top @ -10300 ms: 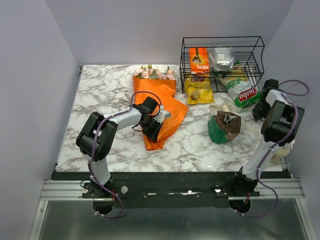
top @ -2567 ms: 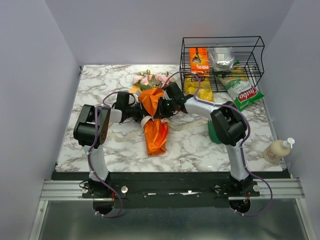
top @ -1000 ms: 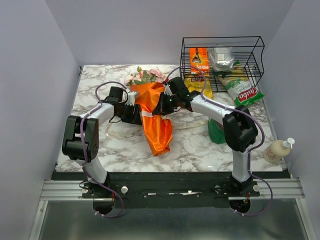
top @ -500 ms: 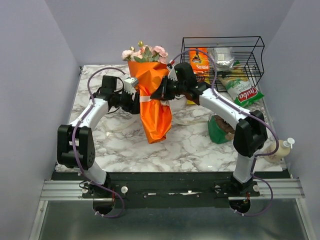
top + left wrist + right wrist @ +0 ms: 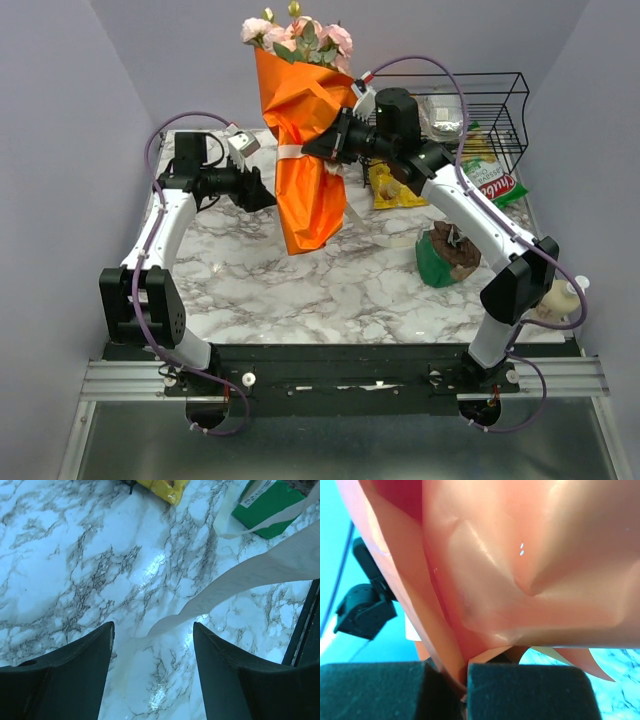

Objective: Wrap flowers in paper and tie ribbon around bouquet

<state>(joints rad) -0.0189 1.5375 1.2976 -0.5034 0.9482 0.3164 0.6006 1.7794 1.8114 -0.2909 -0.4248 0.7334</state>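
Observation:
The bouquet point(image 5: 305, 150) hangs upright above the table, with pink and cream flowers point(image 5: 297, 33) at the top of the orange paper point(image 5: 310, 205) cone. A cream ribbon point(image 5: 289, 152) bands its waist, and one loose end trails down on the right. My right gripper point(image 5: 320, 148) is shut on the paper at the waist; in the right wrist view the pads point(image 5: 530, 690) pinch a fold of paper point(image 5: 520, 555). My left gripper point(image 5: 266, 199) stands open just left of the bouquet, apart from it. In the left wrist view a strip of ribbon point(image 5: 240, 580) crosses beyond the open gripper point(image 5: 152, 630).
A black wire basket point(image 5: 505, 90) with snack packets stands at the back right. A yellow packet point(image 5: 395, 190) and a green-and-white bag point(image 5: 490, 185) lie in front of it. A green pouch point(image 5: 440, 262) sits right of centre and a small bottle point(image 5: 558, 298) stands at the right edge.
The right gripper has raised the bouquet off the table and turned it upright. The left gripper has opened wider and drawn back to the left, away from the bouquet.

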